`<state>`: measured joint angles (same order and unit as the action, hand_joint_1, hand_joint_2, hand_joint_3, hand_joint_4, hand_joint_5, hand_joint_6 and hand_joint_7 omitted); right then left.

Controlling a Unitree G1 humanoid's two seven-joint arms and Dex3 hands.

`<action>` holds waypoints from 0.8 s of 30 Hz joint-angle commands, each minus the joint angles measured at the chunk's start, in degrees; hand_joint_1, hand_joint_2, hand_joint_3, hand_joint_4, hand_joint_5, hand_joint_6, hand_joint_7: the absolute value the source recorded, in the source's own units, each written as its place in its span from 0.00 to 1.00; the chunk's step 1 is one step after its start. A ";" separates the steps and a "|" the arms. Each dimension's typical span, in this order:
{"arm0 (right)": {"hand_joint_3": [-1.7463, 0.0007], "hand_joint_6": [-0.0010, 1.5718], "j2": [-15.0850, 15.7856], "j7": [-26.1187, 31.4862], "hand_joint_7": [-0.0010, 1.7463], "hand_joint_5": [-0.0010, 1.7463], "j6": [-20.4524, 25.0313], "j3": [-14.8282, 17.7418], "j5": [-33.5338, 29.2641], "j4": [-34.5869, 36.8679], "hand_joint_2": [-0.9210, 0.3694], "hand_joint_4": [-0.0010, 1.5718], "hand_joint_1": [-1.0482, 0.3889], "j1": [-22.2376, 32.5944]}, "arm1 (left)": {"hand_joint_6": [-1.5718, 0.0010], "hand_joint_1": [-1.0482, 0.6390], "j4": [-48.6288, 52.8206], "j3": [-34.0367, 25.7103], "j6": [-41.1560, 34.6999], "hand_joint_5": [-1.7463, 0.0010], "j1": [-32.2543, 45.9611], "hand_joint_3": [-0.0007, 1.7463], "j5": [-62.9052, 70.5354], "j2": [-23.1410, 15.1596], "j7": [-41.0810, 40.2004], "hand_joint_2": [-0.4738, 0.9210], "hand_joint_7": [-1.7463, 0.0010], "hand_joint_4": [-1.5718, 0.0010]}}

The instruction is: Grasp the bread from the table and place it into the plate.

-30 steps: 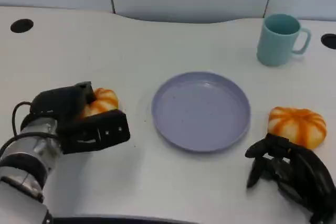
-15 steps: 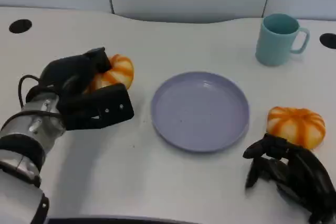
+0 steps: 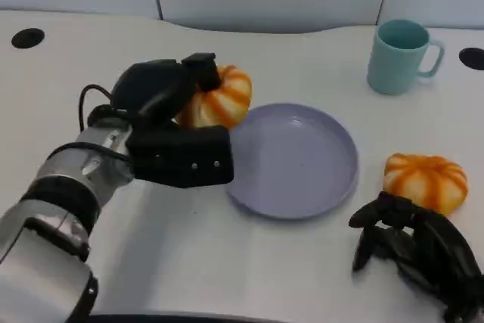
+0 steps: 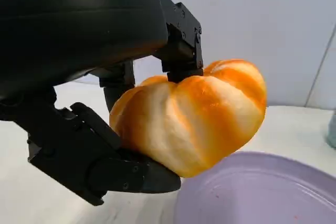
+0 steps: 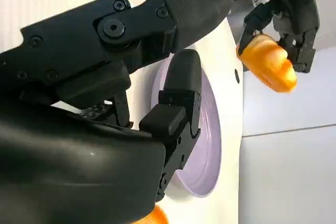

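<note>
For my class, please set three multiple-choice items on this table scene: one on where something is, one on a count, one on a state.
1. The mug stands: A) far right of the table B) on the plate C) near left corner.
2. Bread pieces in sight: A) one B) two C) three.
3. The left hand is: A) empty B) holding bread C) holding the mug.

Key: 1 A, it sits beyond the plate, to the right. 2 B, the held bread and the second bread near the right hand. 3 B, its fingers grip the bread off the table.
</note>
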<state>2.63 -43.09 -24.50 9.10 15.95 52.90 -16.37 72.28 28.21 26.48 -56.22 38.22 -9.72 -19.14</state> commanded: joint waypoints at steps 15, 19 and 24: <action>0.96 0.47 -0.67 -2.13 0.57 0.91 -0.66 0.67 0.52 5.59 0.00 0.41 0.32 -0.62 | 0.55 0.45 1.95 7.29 -1.35 0.00 -5.91 0.55 5.33 8.41 2.12 0.70 0.00 0.39; 0.97 0.49 -0.84 -2.40 0.55 0.91 -0.43 0.82 0.74 5.96 0.00 0.43 0.32 -0.95 | 0.54 0.45 2.20 8.04 -1.28 0.00 -5.79 0.57 5.79 8.90 1.77 0.70 0.00 0.38; 0.97 0.50 -0.97 -2.41 0.54 0.91 -1.23 0.70 0.44 5.86 0.00 0.44 0.32 -0.95 | 0.56 0.42 2.38 9.02 -1.65 0.00 -5.81 0.53 6.87 8.99 1.18 0.70 0.00 0.37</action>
<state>1.86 -45.43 -26.67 9.84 16.92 57.28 -18.66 74.32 36.75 25.09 -61.18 44.49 -0.40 -17.43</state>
